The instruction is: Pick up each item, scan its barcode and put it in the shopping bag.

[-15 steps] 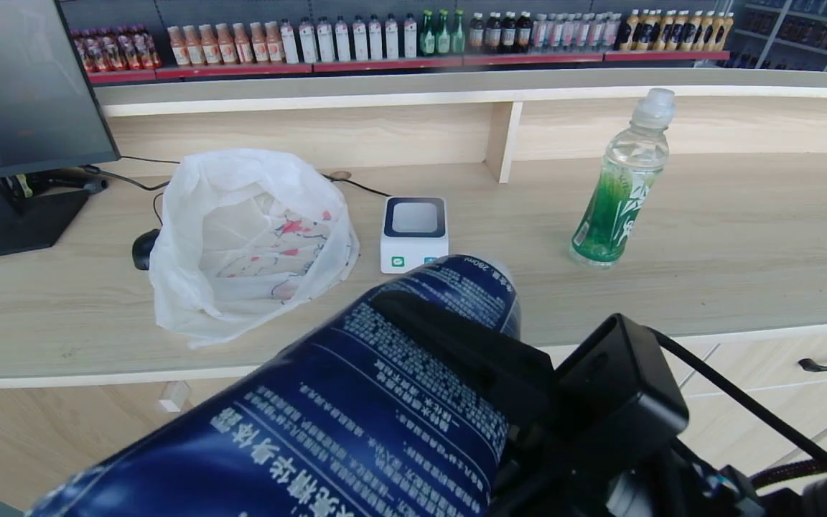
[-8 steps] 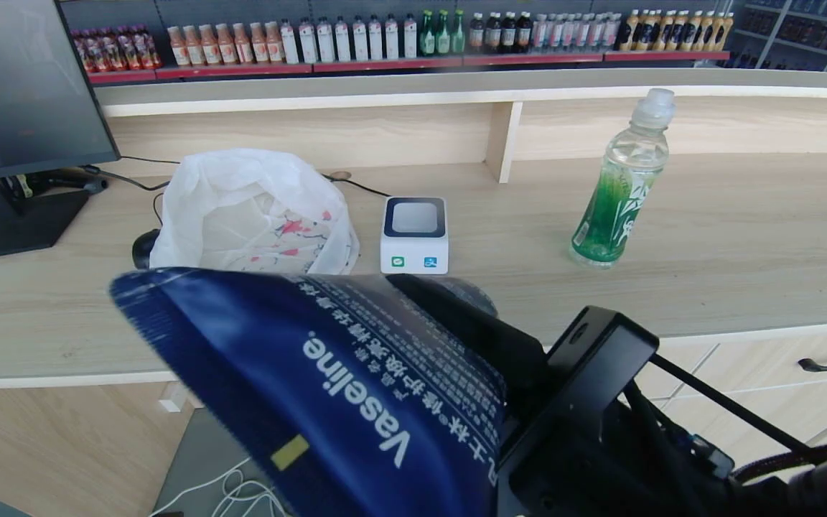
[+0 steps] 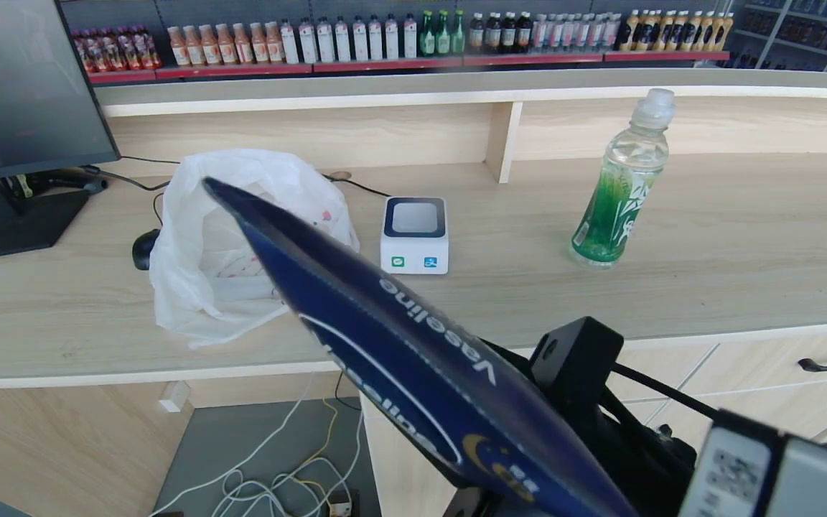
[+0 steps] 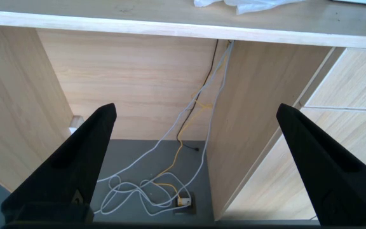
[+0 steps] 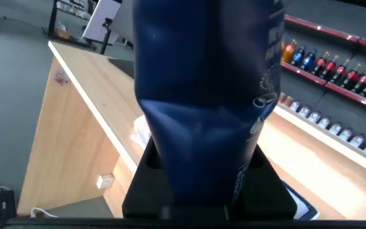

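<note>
Head view:
- right hand (image 3: 507, 424), fingers clamped on the lower part of a dark blue soft plastic squeeze tube (image 3: 385, 337); the tube slants up and away from the hand, edge-on, off the light wooden tabletop (image 3: 708, 237); its far tip crosses in front of the bag's mouth
- crumpled white plastic shopping bag (image 3: 198, 273), mouth open, on the tabletop beyond the hand and to its left
- small white box scanner with a dark top window (image 3: 414, 233), straight beyond the hand, just beside the bag
- clear bottle of green drink with a pale cap (image 3: 622, 187), upright, beyond the hand and to its right, well apart from the scanner
- black mouse (image 3: 143, 248), touching the bag's far-left side; dark monitor (image 3: 19, 86) farther left

Left wrist view:
- left hand (image 4: 192, 172), black fingers (image 4: 62, 172) wide apart, nothing between them; it is a little higher than the tabletop edge (image 4: 170, 22)
- loose white and yellow cables (image 4: 157, 184) on the grey floor past the hand

Right wrist view:
- right hand (image 5: 202, 184), closed tight on the blue tube (image 5: 202, 83), which rises from the fingers; tabletop (image 5: 88, 76) beyond
</note>
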Motion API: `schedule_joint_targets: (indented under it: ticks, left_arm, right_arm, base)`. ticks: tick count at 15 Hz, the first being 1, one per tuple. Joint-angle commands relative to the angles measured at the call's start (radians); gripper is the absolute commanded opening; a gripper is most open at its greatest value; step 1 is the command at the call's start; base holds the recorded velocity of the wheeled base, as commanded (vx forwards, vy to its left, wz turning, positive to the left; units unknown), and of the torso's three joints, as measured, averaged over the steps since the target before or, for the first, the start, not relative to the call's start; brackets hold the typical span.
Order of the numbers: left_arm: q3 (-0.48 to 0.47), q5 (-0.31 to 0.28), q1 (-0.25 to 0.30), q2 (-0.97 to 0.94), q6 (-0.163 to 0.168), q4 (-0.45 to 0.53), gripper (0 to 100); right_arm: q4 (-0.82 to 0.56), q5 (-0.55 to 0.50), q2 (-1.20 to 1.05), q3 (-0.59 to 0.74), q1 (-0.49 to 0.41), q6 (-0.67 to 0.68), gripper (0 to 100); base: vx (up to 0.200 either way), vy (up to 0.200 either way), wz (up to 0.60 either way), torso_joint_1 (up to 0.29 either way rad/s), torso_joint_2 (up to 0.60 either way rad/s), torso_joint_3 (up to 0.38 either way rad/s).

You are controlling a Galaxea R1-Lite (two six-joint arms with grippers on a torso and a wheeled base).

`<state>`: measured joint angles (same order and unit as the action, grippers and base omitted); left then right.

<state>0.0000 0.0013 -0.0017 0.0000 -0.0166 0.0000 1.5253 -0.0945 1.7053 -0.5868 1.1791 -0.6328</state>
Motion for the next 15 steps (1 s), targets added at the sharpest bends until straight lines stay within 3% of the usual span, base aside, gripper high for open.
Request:
schedule_joint_targets:
  ticks: [1,2,7,9,15]
  left_arm:
    - [0.0,0.0,0.0,0.0,0.0,0.0,100]
    - [0.0,0.0,-0.001,0.002,0.0,0.0,100]
    - [0.0,0.0,-0.001,0.002,0.0,0.0,100]
    - [0.0,0.0,0.0,0.0,0.0,0.0,100]
    - [0.0,0.0,0.0,0.002,0.0,0.0,100]
  right_arm:
    - [0.001,-0.028,0.071,-0.048,-0.041,0.108,0]
    - [-0.001,-0.034,0.083,-0.054,-0.056,0.139,0]
    - [0.003,-0.031,0.143,-0.148,-0.326,0.478,0]
    - [0.032,-0.034,0.148,-0.15,-0.374,0.564,0]
    - [0.045,-0.037,0.166,-0.128,-0.455,0.642,0]
  base:
    - [0.0,0.0,0.0,0.0,0.0,0.0]
    - [0.0,0.0,0.0,0.0,0.0,0.0]
    - [0.0,0.0,0.0,0.0,0.0,0.0]
    - [0.0,0.0,0.0,0.0,0.0,0.0]
    - [0.0,0.0,0.0,0.0,0.0,0.0]
